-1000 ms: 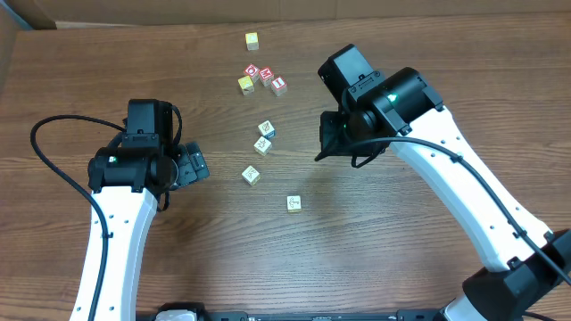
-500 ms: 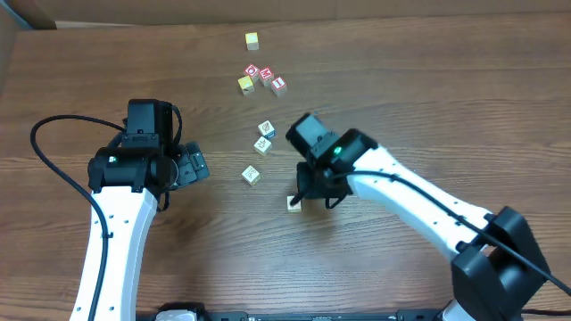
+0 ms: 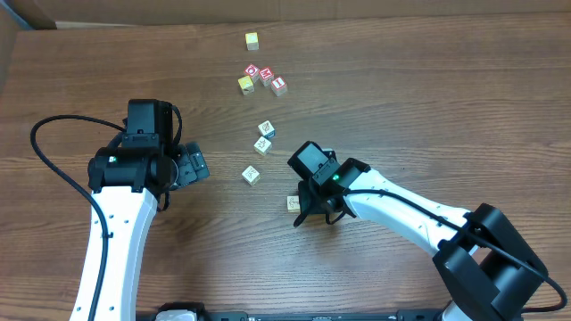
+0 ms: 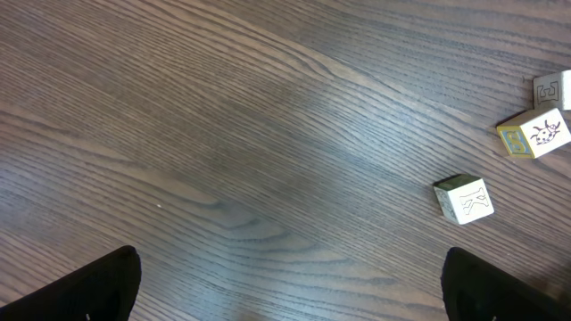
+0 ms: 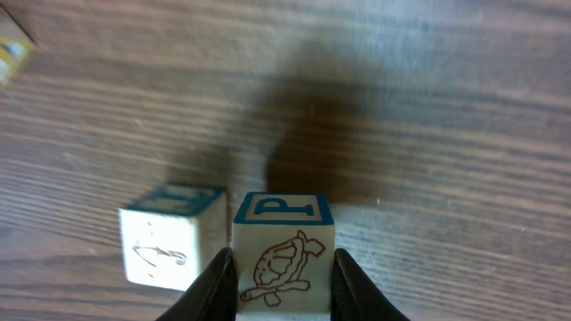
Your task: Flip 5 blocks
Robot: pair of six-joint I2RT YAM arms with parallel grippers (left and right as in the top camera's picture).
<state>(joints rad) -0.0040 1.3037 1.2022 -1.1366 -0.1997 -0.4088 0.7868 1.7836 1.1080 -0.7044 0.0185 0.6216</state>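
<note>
The brown wood-grain table (image 3: 428,80) carries three red-faced cubes (image 3: 266,75) toward its far edge. A yellow cube (image 3: 245,84) sits just left of them, and a second yellow cube (image 3: 252,39) lies beyond them. Nearer than them lie a close pair of pale blocks (image 3: 262,144), a lone pale block (image 3: 251,175) and the nearest pale block (image 3: 293,203).

The right edge of the left wrist view cuts a block (image 4: 555,89); overhead, the blocks (image 3: 263,144) are too small to read.

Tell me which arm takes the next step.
Right: the right gripper grips the turtle block beside the anchor block. The left gripper is open and empty, farther off.
</note>
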